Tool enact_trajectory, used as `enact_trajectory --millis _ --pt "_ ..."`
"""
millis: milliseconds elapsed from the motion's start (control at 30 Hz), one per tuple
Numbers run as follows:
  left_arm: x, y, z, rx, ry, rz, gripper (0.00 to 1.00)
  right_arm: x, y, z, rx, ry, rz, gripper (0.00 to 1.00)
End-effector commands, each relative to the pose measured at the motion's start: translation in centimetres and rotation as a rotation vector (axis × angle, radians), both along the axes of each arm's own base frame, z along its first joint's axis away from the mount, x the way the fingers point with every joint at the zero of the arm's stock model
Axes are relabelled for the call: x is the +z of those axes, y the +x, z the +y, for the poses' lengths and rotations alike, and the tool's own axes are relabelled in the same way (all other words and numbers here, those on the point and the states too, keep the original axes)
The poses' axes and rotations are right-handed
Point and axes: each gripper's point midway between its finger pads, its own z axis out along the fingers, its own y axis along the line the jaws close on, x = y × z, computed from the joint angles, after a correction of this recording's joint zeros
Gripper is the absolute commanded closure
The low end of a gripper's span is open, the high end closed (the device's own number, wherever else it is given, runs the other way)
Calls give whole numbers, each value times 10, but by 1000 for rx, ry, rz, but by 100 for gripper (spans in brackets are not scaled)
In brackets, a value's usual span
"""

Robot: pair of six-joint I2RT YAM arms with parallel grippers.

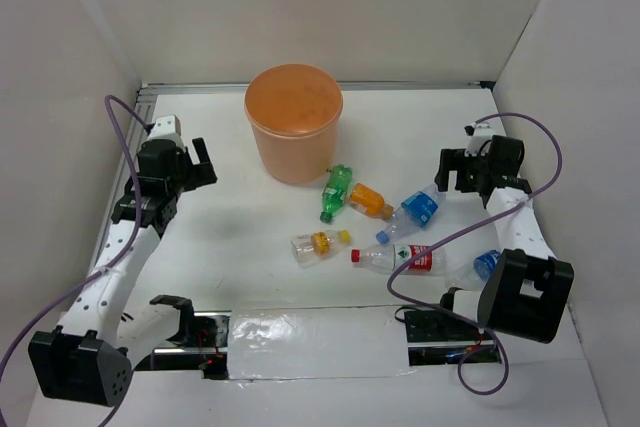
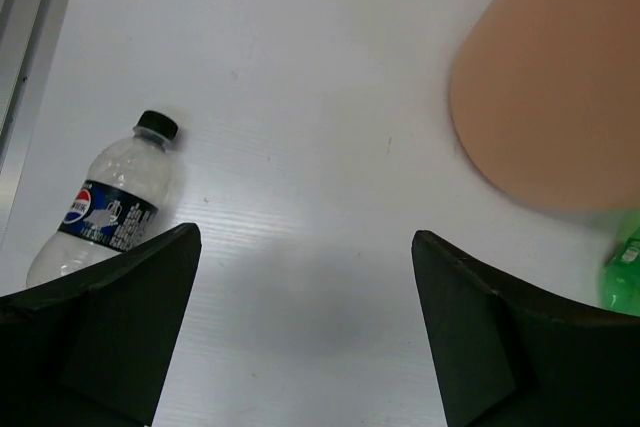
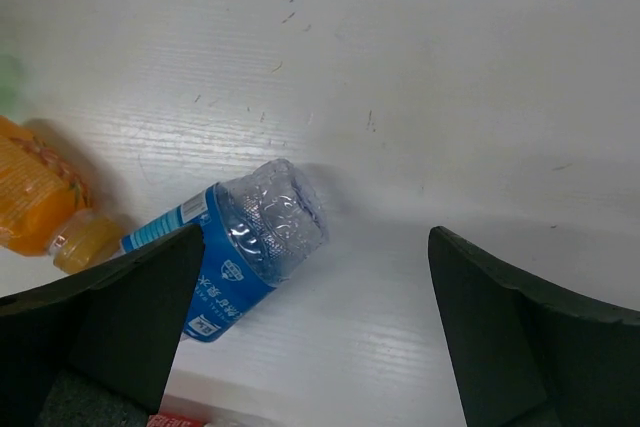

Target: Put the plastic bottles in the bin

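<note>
Left claw [image 2: 305, 239]: I hold it spread, empty, above the bench [image 2: 300, 97].
Right claw [image 3: 315, 237]: spread, empty, over a blue-labelled bottle [image 3: 262, 219].
Bottles [image 1: 336, 190]: lying on the bench near the bin [image 1: 293, 155].

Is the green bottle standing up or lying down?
Lying down: the green bottle rests on its side near the bin, cap end pointing away from it.

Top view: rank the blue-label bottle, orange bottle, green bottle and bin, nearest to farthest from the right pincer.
1. Blue-label bottle, just down-left of the right pincer.
2. Orange bottle, further left.
3. Green bottle, left again.
4. Bin, farthest left, toward the back.
</note>
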Motion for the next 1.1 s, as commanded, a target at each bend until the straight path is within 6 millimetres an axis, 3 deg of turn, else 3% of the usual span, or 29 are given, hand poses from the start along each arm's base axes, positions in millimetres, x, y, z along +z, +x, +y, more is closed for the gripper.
enact_trajectory --millis 0,67,133,200,233,300,333,367,400,433,467,600,700,900,1067 --pt "-8 1 13 53 -20 55 1 23 6 2 42 1 -81 0" --pt "-15 3 20 89 -22 82 1 29 3 5 108 -26 -115 0" --pt "-18 0 32 136 -25 107 1 22 -5 18 195 -7 -98 2" --pt "-22 1 40 165 -17 131 1 19 -8 25 241 8 -89 44" --pt "-25 0 48 197 -20 150 1 19 -7 29 265 23 -88 60" --pt "-25 -1 56 232 -7 159 2 15 -10 34 282 50 -74 79" --pt "-25 0 64 260 1 163 4 17 -11 37 305 60 -73 71" --pt "-26 1 68 280 16 176 4 15 -11 39 319 66 -71 55" --pt "-28 -3 75 308 24 189 5 14 -13 40 319 70 -63 35" --pt "-28 -4 84 346 27 199 6 15 -13 42 330 80 -67 6" --pt "-33 -7 90 369 34 219 6 12 -15 43 329 84 -59 0" --pt "-47 -13 112 454 43 264 0 11 -18 49 352 111 -61 0" --pt "-58 -5 120 433 75 283 0 4 -19 49 350 120 -43 0" --pt "-109 16 130 377 145 441 0 0 -21 49 362 114 -32 0" --pt "-158 22 122 299 101 572 2 1 -19 49 356 122 -29 0"
